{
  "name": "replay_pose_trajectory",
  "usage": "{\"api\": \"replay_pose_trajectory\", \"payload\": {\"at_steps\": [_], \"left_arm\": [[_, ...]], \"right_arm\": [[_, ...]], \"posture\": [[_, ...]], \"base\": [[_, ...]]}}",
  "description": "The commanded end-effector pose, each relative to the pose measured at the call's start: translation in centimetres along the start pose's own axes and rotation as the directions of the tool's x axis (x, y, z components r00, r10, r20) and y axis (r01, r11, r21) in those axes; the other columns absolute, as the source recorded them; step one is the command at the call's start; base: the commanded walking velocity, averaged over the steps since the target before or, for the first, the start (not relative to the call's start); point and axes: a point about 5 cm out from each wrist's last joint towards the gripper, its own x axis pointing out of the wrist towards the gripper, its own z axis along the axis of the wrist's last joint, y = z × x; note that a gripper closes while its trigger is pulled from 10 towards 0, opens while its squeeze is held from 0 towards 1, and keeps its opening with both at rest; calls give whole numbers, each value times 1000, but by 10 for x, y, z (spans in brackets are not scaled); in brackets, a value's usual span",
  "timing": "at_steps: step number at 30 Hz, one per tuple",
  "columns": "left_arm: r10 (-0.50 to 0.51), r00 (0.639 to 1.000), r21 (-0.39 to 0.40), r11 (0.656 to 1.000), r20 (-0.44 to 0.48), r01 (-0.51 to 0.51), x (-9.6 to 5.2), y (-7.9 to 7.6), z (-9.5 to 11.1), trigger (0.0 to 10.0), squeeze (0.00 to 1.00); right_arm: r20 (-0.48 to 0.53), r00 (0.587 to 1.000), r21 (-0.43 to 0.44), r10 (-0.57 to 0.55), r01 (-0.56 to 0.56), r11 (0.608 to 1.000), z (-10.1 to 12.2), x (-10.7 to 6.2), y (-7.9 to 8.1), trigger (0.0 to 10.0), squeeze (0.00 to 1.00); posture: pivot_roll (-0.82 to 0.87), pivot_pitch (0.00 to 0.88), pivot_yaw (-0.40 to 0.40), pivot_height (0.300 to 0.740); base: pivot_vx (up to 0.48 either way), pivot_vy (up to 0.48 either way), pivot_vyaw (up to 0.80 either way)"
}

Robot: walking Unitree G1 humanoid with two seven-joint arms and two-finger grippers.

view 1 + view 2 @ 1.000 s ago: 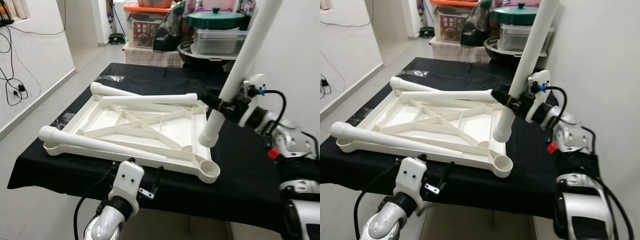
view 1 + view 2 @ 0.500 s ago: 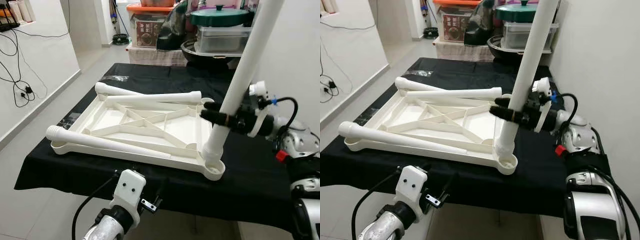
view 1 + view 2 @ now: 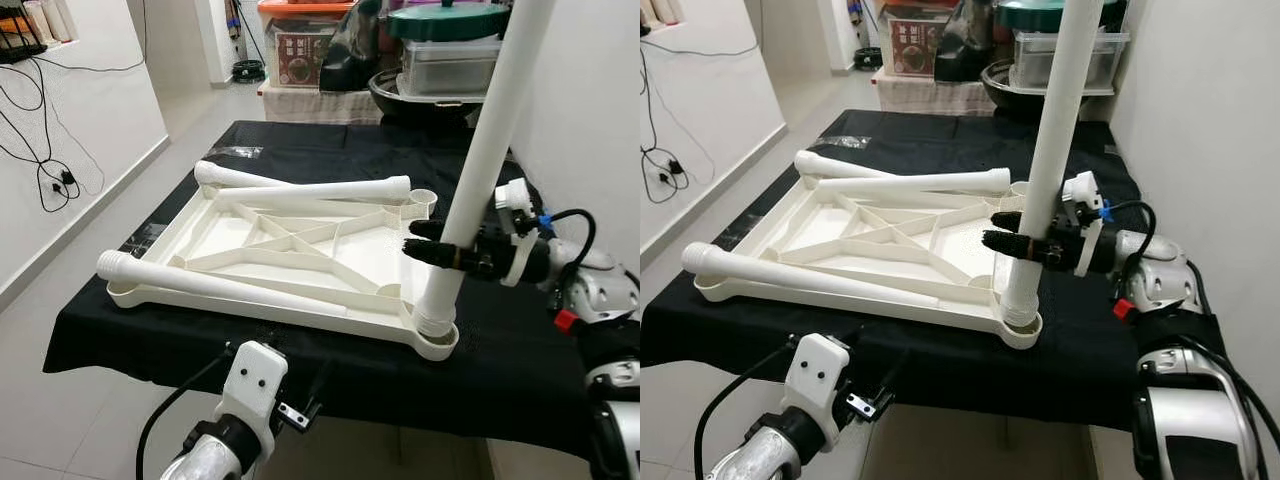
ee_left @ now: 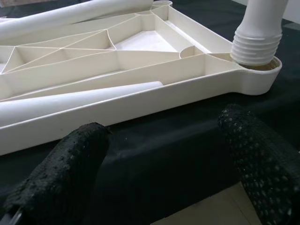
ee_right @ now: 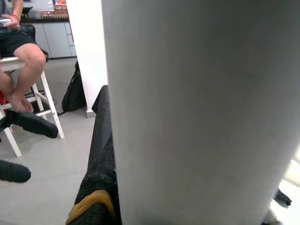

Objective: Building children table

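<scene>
A white table top lies upside down on the black-covered table. My right gripper is shut on a white leg that stands nearly upright. The leg's threaded end sits in the near right corner socket. Three more white legs lie on the top: one along the near edge, one along the far edge, and one at the far left corner. My left gripper hangs open just in front of the table's front edge, with nothing between its fingers.
Storage boxes and pots are stacked behind the table. A white wall stands close on the right. Cables hang on the left wall above open floor. A person on a white stool sits in the right wrist view.
My right gripper has brought the leg forward and down from above the table top into the near right corner socket, and stood it more upright. The left arm has barely moved.
</scene>
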Motion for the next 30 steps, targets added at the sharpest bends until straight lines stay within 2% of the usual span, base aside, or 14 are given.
{"api": "replay_pose_trajectory", "payload": {"at_steps": [1, 11, 17, 24, 26, 30], "left_arm": [[-7, 1000, 6, 1000, -15, 7, -2, 1, -1, 10000, 0], [-17, 1000, 9, 1000, -15, 17, 0, 0, 0, 10000, 0], [-14, 1000, 14, 1000, -16, 14, 1, 1, 1, 10000, 0], [-19, 1000, 15, 1000, -16, 20, 1, 1, 2, 10000, 0], [-24, 1000, 15, 1000, -14, 24, 1, 0, 2, 10000, 0], [-25, 1000, 13, 1000, -12, 25, 1, -1, 3, 10000, 0]], "right_arm": [[-19, 999, 19, 30, -29, 999, -4, -1, 2, 10000, 0], [26, 993, 31, 115, -116, 993, 1, 0, 8, 10000, 0], [23, 990, 41, 140, -141, 989, -7, 2, 14, 10000, 0], [-12, 994, 26, 105, -105, 994, -14, 1, 13, 10000, 0], [-38, 998, 14, 41, -40, 999, -17, 3, 9, 10000, 0], [-52, 998, 11, 24, -24, 1000, -18, 4, 8, 10000, 0]], "posture": [[124, 113, 29, 740], [122, 103, 27, 740], [123, 97, 32, 740], [121, 98, 32, 740], [123, 97, 30, 740], [122, 95, 28, 740]], "base": [[0, 0, 0], [0, 0, 0], [0, 0, 0], [0, 0, 0], [0, 0, 0], [0, 0, 0]]}}
